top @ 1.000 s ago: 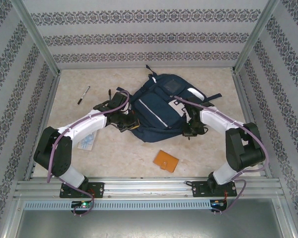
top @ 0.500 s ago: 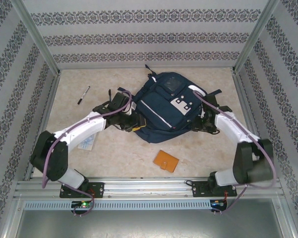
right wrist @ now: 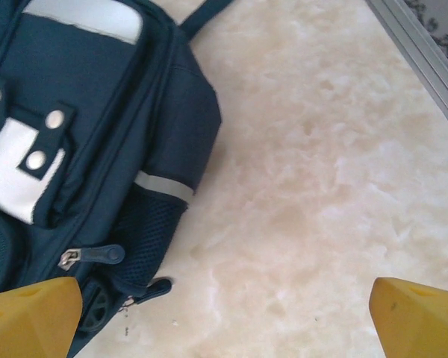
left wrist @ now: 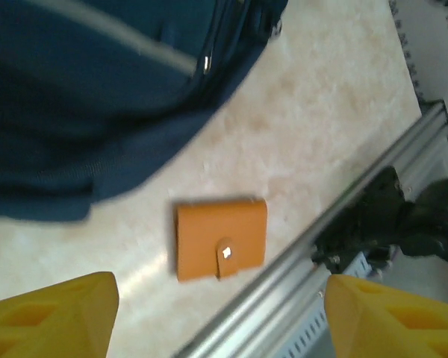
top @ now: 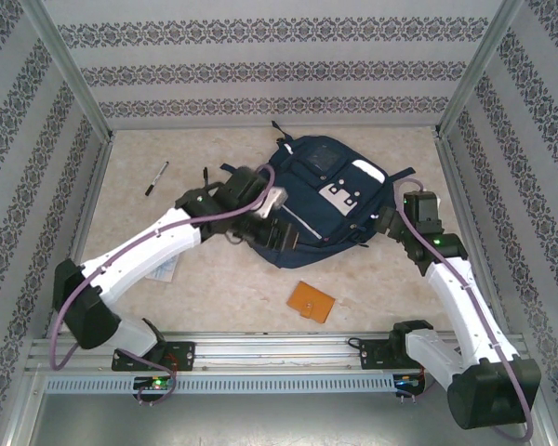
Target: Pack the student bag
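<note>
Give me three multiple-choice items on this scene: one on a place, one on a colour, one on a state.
1. Where does the wallet lie?
A. on the table, on the near side of the student bag
B. on top of the bag
C. against the back wall

2. What colour is the wallet?
A. green
B. orange
C. white

3. How is the right gripper?
A. shut on a strap
B. shut on a pen
C. open, holding nothing

Key: 1 A, bare table lies all round it in the top view. 2 B, it looks orange in the top and left wrist views. 3 C, its fingers stand wide apart with nothing gripped.
</note>
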Motion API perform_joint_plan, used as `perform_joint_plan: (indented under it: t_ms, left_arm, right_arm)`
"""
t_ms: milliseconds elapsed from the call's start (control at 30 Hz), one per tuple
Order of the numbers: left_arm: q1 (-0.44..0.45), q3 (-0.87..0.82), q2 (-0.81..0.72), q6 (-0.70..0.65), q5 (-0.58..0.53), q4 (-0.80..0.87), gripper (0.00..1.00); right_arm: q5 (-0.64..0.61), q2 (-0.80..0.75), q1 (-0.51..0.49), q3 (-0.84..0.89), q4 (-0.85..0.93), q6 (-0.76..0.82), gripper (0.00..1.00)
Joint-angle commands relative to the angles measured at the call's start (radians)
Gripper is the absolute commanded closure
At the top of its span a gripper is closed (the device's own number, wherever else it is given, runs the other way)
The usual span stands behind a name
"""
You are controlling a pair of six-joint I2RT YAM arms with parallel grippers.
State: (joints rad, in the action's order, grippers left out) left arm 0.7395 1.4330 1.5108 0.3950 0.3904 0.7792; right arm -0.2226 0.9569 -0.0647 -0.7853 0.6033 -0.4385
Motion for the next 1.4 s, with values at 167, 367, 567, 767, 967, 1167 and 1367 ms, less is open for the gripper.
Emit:
perform_joint_plan:
  t_ms: [167,367,567,767,967,1167,1367]
  left_arm:
    - [0.001,0.357,0.399,-0.412,-0.171,0.139,0.25]
    - [0.003,0.450,0.556,-0.481,-0.128,0.105,0.22]
    - [0.038,0.456,0.628,-0.477,-0.157,0.102,0.20]
    - [0.087,0.455,0.655,-0.378,-0.258,0.033,0.20]
    - [0.126,0.575,0.781,-0.283,-0.441,0.119,0.22]
    - [0.146,0.568,0.797,-0.249,-0.487,0.113,0.34]
    - [0.146,0.608,0.716,-0.279,-0.421,0.136,1.00]
  right_arm:
    - [0.106,0.027,0.015,-0.011,0.072,0.031,0.02]
    - [0.117,0.062,0.023,0.002,0.124,0.097,0.02]
    - [0.185,0.055,0.027,0.029,0.100,0.072,0.02]
    - [0.216,0.071,0.027,0.035,0.064,0.056,0.04]
    - [0.240,0.131,0.028,-0.002,0.041,0.052,0.09]
    - [0.242,0.188,0.031,-0.047,0.049,0.075,0.09]
    - [0.380,0.239,0.031,-0.086,0.003,0.225,0.09]
